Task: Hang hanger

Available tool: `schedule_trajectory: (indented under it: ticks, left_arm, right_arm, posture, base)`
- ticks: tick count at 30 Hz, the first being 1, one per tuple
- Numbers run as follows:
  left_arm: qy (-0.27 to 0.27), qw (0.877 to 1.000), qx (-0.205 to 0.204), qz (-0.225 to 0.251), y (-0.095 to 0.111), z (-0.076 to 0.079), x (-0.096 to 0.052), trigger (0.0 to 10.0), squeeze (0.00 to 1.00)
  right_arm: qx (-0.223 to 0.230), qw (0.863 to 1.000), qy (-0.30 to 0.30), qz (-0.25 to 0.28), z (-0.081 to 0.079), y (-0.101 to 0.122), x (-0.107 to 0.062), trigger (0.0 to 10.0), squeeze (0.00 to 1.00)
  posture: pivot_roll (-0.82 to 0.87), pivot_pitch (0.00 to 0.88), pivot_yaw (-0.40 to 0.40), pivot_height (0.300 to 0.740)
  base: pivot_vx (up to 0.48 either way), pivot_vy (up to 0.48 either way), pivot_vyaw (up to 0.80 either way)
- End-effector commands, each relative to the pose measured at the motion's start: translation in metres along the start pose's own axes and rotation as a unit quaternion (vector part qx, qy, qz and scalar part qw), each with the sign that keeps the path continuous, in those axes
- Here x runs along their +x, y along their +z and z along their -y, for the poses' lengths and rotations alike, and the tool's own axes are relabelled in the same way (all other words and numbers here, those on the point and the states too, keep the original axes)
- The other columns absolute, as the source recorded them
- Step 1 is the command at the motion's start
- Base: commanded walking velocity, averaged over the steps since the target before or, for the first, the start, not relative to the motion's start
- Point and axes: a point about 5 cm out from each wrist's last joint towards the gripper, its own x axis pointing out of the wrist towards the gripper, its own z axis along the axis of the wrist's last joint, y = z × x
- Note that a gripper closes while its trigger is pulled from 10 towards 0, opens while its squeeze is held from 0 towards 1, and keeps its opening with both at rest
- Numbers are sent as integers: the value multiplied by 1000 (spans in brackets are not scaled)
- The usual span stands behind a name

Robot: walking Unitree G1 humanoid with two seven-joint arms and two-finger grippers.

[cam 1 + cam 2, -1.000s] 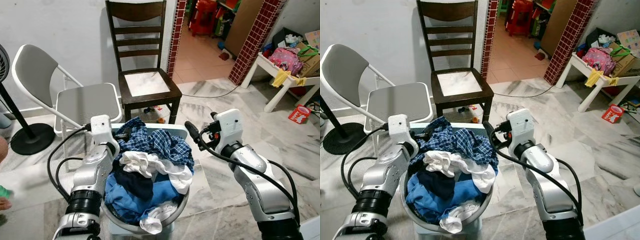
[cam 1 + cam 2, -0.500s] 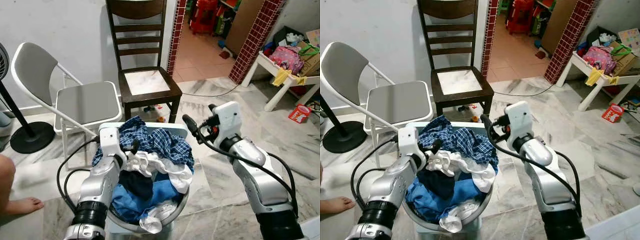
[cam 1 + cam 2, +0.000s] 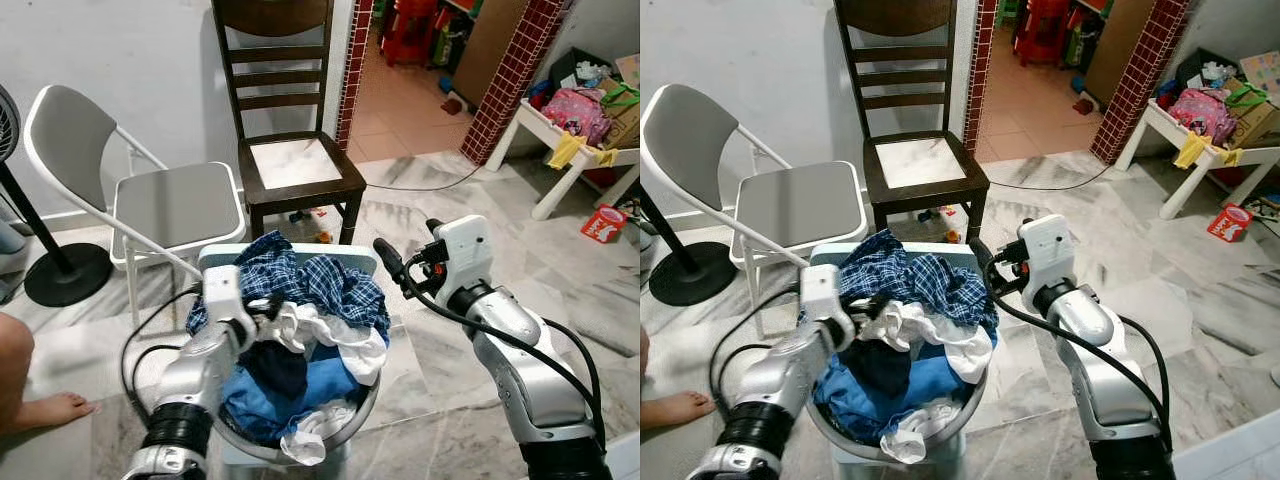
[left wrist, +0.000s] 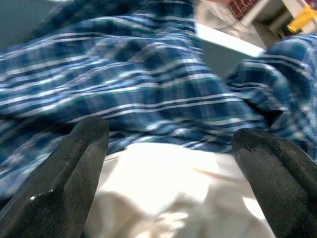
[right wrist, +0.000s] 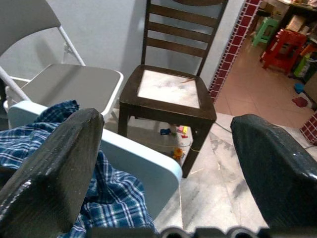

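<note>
Still hunting: left gripper (image 4: 168, 163) wide apart over white cloth (image 4: 173, 188) and blue checked shirt (image 3: 300, 280) in round grey basket (image 3: 368, 410), right gripper (image 5: 163, 163) apart beside it, no hanger seen yet, next dig deeper.

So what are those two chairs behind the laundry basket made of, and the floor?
The dark brown slatted chair looks like stained wood, its pale seat panel of an unclear material. The grey folding chair seems to have a white-painted metal tube frame with grey seat and back, possibly vinyl-covered. The floor looks like polished marble or marble-look tile, grey-veined and slightly glossy.
</note>
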Motion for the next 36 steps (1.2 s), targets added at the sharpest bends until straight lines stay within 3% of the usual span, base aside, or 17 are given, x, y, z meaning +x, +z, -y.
schedule_trajectory:
  ticks: [1, 2, 6, 9, 12, 13, 15, 16, 19, 24, 25, 26, 36]
  left_arm:
    - [4, 1000, -1, 10, 3, -2, 1, 9176, 0]
    - [19, 1000, -7, 24, 7, -6, 0, 10000, 0]
    - [68, 995, -29, 64, 19, -22, -4, 10000, 0]
    - [81, 995, -28, 51, 15, -34, -6, 10000, 0]
    - [66, 997, -21, 23, 8, -35, -4, 10000, 0]
    - [58, 998, -24, 19, 6, -33, -3, 7725, 0]
    - [54, 998, -26, 20, 6, -32, -3, 7725, 0]
    - [48, 998, -25, 17, 5, -29, -2, 4784, 0]
    - [42, 999, -27, 9, 3, -26, -1, 10000, 0]
    - [43, 999, -33, 6, 2, -31, 0, 10000, 0]
    - [39, 999, -34, 5, 2, -31, 0, 7098, 0]
    - [36, 999, -35, 3, 2, -32, 0, 0, 0]
    - [21, 999, -41, -10, -4, -30, 1, 0, 0]
  right_arm:
    - [-7, 1000, -11, 9, 4, 5, -5, 10000, 0]
    - [-7, 1000, -12, 8, 5, 5, -5, 10000, 0]
    - [-7, 1000, -13, 3, 5, 1, -6, 10000, 0]
    - [-7, 1000, -8, 4, 3, 2, -4, 10000, 0]
    - [-6, 1000, -6, 6, 1, 3, -2, 10000, 0]
    - [-6, 1000, -5, 6, 1, 3, -1, 10000, 0]
    - [-6, 1000, -5, 6, 1, 3, -1, 10000, 0]
    - [-6, 1000, -5, 7, 1, 3, -2, 10000, 0]
    - [-7, 1000, -7, 6, 2, 3, -3, 10000, 0]
    - [-7, 1000, -9, 4, 2, 2, -4, 10000, 0]
    - [-7, 1000, -10, 3, 2, 2, -5, 10000, 0]
    - [-7, 1000, -10, 3, 2, 1, -5, 10000, 0]
    - [-5, 1000, -10, 0, 1, 0, -7, 10000, 0]
  posture:
    - [-153, 85, -61, 740]
    - [-153, 85, -62, 740]
    - [-143, 82, -66, 740]
    - [-139, 82, -70, 740]
    - [-138, 81, -73, 740]
    - [-138, 81, -73, 740]
    - [-138, 81, -73, 740]
    - [-138, 81, -73, 740]
    - [-143, 79, -72, 740]
    - [-148, 84, -71, 740]
    - [-148, 84, -71, 740]
    - [-152, 88, -68, 740]
    - [-154, 92, -73, 740]
  base:
    - [0, 0, 0]
    - [0, 0, 0]
    - [0, 0, 0]
    - [0, 0, 0]
    - [0, 0, 0]
    - [0, 0, 0]
    - [0, 0, 0]
    - [0, 0, 0]
    - [0, 0, 0]
    - [0, 0, 0]
    - [0, 0, 0]
    - [0, 0, 0]
    - [0, 0, 0]
